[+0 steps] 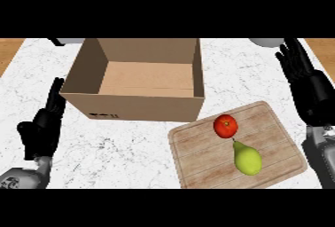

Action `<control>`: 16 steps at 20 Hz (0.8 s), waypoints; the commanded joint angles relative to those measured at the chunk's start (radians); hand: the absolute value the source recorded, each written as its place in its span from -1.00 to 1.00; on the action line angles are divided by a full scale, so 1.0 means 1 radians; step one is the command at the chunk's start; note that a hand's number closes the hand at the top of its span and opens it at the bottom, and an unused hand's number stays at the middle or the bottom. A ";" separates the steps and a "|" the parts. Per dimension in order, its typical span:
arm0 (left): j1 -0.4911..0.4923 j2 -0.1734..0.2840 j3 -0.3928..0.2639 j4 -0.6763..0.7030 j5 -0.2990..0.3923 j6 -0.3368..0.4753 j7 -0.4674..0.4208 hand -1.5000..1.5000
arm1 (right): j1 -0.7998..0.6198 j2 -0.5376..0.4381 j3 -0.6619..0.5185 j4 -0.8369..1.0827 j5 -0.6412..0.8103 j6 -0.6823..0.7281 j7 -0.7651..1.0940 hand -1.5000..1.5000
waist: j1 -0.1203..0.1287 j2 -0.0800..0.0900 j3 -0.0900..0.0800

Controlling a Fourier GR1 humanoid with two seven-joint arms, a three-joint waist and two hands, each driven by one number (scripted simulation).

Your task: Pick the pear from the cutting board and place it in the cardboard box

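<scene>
Nearest of all, the left hand [40, 128] shows at eight o'clock over the marble worktop [131, 142], fingers straight, holding nothing. At five o'clock the pear [247, 159] lies on the cutting board [203, 155], just below a red tomato [226, 126], well apart from the right hand [306, 80] at three o'clock, fingers extended and idle. At twelve, the cardboard box [141, 104] stands open; a small dark mark on its front is unreadable. Both forearms are cut off by the lower edge.
</scene>
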 commanded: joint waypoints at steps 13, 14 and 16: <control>-0.057 -0.007 -0.136 -0.042 0.021 -0.204 -0.009 0.00 | 0.180 -0.485 0.461 -0.026 0.793 0.101 0.259 -1.00 | -0.026 0.004 -0.024; -0.068 -0.014 -0.151 -0.040 0.015 -0.209 0.000 0.00 | 0.173 -0.491 0.502 -0.068 0.855 0.101 0.271 -1.00 | -0.022 0.003 -0.020; -0.056 -0.013 -0.148 -0.032 0.021 -0.220 -0.014 0.00 | 0.159 -0.512 0.558 -0.166 0.940 0.153 0.369 -1.00 | -0.012 -0.002 -0.021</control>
